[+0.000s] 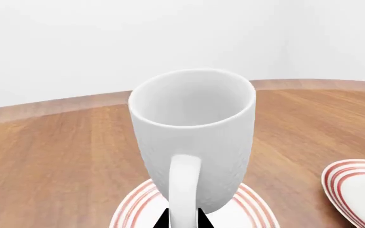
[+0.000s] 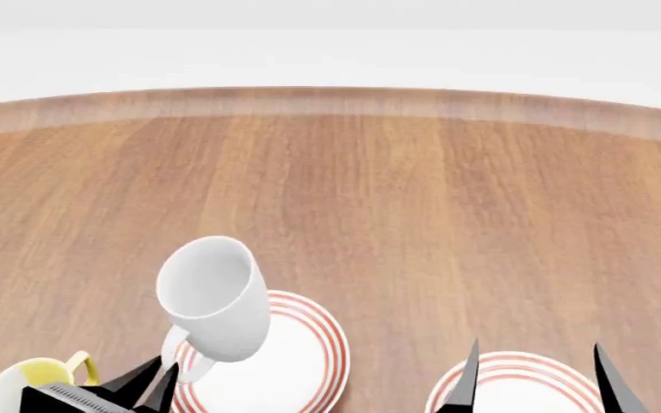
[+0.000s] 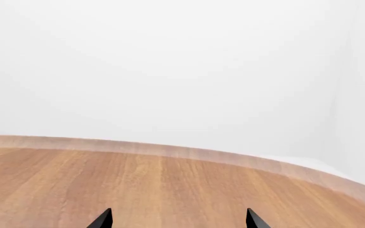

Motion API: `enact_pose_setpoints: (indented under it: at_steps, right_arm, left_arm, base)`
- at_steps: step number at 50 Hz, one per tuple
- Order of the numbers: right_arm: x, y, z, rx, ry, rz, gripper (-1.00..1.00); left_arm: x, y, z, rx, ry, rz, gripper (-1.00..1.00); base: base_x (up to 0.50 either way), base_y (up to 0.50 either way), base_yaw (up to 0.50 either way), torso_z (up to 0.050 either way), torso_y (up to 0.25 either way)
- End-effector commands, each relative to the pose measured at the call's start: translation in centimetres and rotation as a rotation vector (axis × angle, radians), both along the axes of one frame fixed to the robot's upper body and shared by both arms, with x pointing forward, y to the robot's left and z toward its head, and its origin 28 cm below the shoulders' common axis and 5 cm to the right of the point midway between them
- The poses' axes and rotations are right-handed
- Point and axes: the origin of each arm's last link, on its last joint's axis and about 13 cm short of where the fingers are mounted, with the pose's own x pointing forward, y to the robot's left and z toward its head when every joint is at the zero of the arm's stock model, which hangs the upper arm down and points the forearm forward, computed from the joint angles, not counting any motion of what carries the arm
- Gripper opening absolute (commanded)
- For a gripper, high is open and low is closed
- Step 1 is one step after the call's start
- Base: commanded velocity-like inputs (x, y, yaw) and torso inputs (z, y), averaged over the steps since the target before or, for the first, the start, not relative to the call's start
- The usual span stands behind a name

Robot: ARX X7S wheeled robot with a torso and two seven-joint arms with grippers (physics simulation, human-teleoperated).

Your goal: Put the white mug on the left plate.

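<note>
Now my left pincer grips the white mug by its handle, upright directly above the left plate, while my right pincer hangs open, well apart.

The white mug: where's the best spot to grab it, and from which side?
By its loop handle, from the robot's side. The white mug stands over the left plate with the handle turned toward the left gripper, whose fingers already flank it. The body looks too wide and glossy for a sure pinch.
</note>
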Motion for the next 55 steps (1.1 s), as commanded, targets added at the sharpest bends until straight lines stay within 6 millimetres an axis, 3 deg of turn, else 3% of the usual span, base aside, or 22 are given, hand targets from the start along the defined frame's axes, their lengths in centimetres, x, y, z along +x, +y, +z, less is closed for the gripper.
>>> enact_pose_setpoints:
  at_steps: [1,55]
  right_arm:
    - [-0.1,-0.1,-0.1,0.004,0.001,-0.002,1.00]
    - [-0.4,-0.6,-0.2,0.020,-0.012,-0.012,1.00]
  left_arm:
    - [0.5,-0.4,-0.2,-0.021,0.003,0.000,-1.00]
    - [2.3,-2.0,-3.2,0.031,0.063,0.067,-1.00]
  base:
    - [0.00,0.00,0.00,0.000,0.000]
    - [0.00,0.00,0.00,0.000,0.000]
